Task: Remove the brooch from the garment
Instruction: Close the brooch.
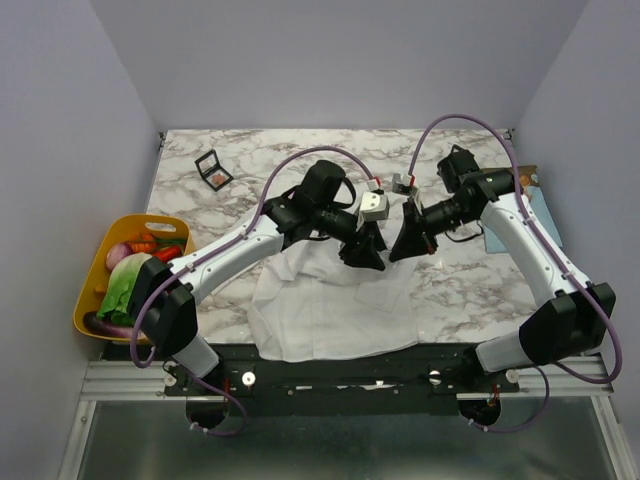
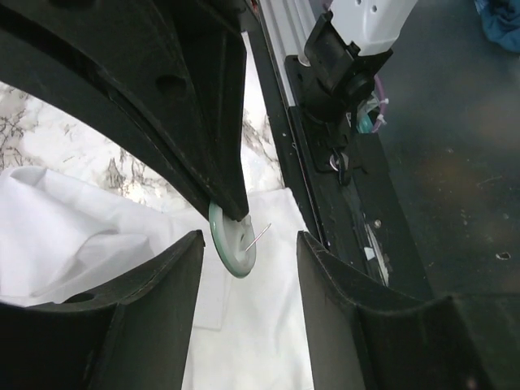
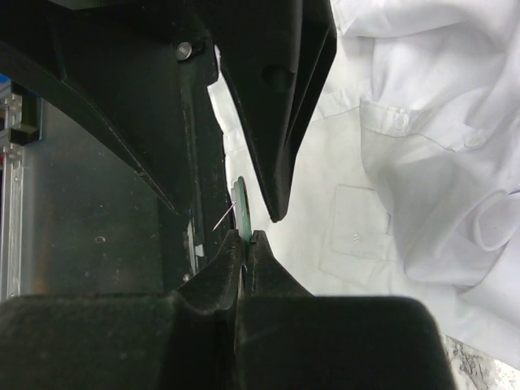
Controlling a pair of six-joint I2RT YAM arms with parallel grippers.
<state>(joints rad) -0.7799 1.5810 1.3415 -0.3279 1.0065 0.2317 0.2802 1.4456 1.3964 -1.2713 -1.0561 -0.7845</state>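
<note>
a yellow basket (image 1: 88, 300) full of toy food (image 1: 135, 252) sits far to the left of the left gripper (image 1: 362, 252). a small black box (image 1: 213, 170) lies farther back and left of it. a little white block (image 1: 372, 205) is part of its mount. a blue cloth (image 1: 548, 215) lies far to its right, on the marble table (image 1: 250, 160).

Small greenish brooch (image 2: 234, 241) — disc edge-on, pin sticking out, aloft above garment (image 1: 330, 310) — white shirt, rumpled.
</note>
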